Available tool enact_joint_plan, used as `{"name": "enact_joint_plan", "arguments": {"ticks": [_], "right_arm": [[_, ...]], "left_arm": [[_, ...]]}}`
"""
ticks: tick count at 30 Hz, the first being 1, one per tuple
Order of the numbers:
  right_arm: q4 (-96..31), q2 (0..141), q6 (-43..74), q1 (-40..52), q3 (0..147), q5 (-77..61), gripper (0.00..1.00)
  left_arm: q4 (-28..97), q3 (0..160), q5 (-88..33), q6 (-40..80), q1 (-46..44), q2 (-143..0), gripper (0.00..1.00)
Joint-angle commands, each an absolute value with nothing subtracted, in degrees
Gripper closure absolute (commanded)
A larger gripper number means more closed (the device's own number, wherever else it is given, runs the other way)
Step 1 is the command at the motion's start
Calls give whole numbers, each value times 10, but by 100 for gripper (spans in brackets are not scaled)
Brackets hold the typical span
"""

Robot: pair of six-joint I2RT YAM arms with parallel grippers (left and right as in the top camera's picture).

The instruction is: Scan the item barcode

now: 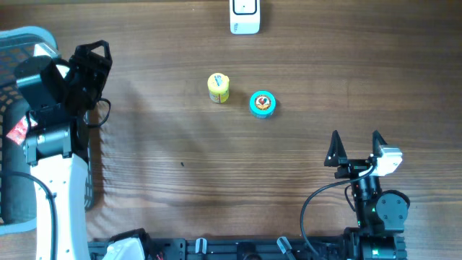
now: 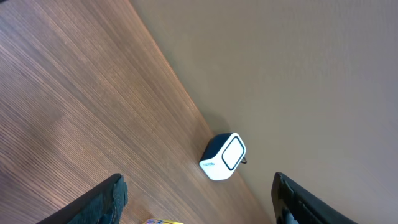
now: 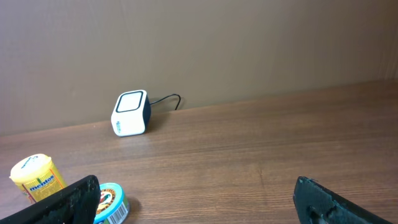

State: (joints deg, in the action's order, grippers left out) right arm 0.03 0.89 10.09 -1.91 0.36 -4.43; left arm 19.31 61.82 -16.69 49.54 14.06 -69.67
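My left fingers (image 2: 111, 198) and right fingers (image 1: 335, 150) wide apart; yellow Mentos tub (image 1: 218, 87) beside teal tin (image 1: 263, 103) (barcode (image 3: 115, 215) on side).

A yellow canister (image 1: 218, 87) stands upright at upper centre, with a flat teal tin (image 1: 263, 103) just to its right. The white scanner (image 1: 245, 17) sits at the top edge.

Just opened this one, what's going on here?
Nothing is being handled at this moment. A yellow Mentos container and a teal round tin sit side by side mid-table, with the white barcode scanner at the far edge. The left gripper is open and empty, raised near the left edge. The right gripper is open too, on the near side and pointing towards the items. No item has been brought to the scanner yet.
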Motion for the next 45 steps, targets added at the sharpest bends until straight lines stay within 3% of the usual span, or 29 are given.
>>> {"name": "enact_joint_plan", "arguments": {"ticks": [1, 20, 32, 45], "right_arm": [[1, 6, 106, -17, 3, -40, 0], [1, 6, 106, -17, 3, -40, 0], [1, 6, 106, -17, 3, -40, 0], [1, 6, 106, -17, 3, -40, 0]], "left_arm": [[191, 624, -160, 464, 126, -697, 29], [107, 624, -147, 465, -15, -703, 26], [109, 624, -115, 376, -96, -758, 26], [231, 624, -54, 241, -178, -791, 18]]}}
